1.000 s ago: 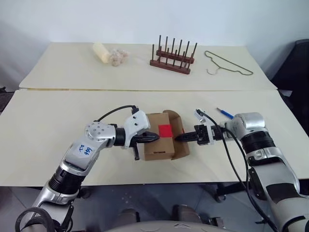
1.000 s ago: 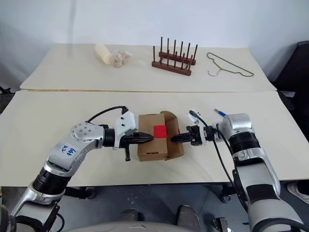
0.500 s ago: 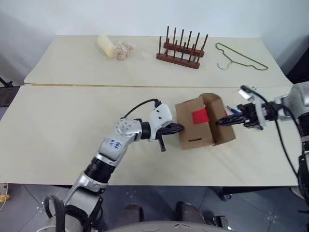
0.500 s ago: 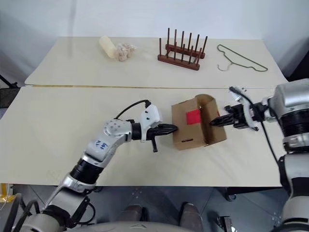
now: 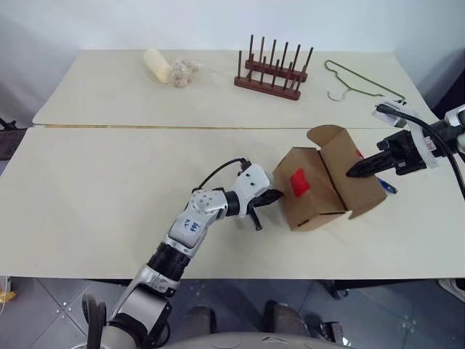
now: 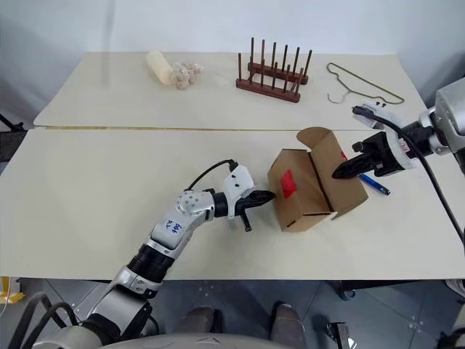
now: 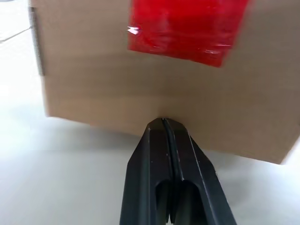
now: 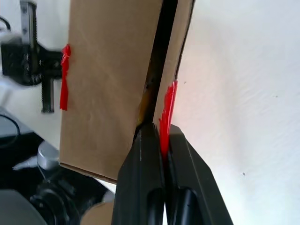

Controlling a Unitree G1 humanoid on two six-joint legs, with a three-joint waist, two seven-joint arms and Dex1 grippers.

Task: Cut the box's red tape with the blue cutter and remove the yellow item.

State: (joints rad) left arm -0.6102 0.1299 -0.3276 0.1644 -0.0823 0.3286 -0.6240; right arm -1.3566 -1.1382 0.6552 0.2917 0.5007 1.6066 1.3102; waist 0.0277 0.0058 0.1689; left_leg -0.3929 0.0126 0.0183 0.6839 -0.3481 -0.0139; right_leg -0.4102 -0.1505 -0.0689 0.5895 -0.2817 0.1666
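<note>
The brown box (image 5: 314,207) sits tilted on the near table, a patch of red tape (image 5: 298,182) on its side. Its lid flap (image 5: 340,154) stands raised, and my right gripper (image 5: 350,174) is shut on the flap's edge, where a torn strip of red tape (image 8: 167,110) lies between the fingers. My left gripper (image 5: 275,195) is shut, its tips pressed against the box's side below the red tape (image 7: 187,28). The blue cutter (image 6: 374,183) lies on the table behind the flap, under my right gripper. The yellow item is hidden.
On the far table stand a wooden peg rack (image 5: 272,69), a wire hanger (image 5: 360,81) and a pale roll with a lumpy bundle (image 5: 166,67). A seam (image 5: 145,127) separates the two tables. The table's front edge is close to the box.
My right gripper rose and swung right with the flap, opening the lid and dragging the tilted box right. My left gripper followed rightward against the box's side. The camera view also shifted.
</note>
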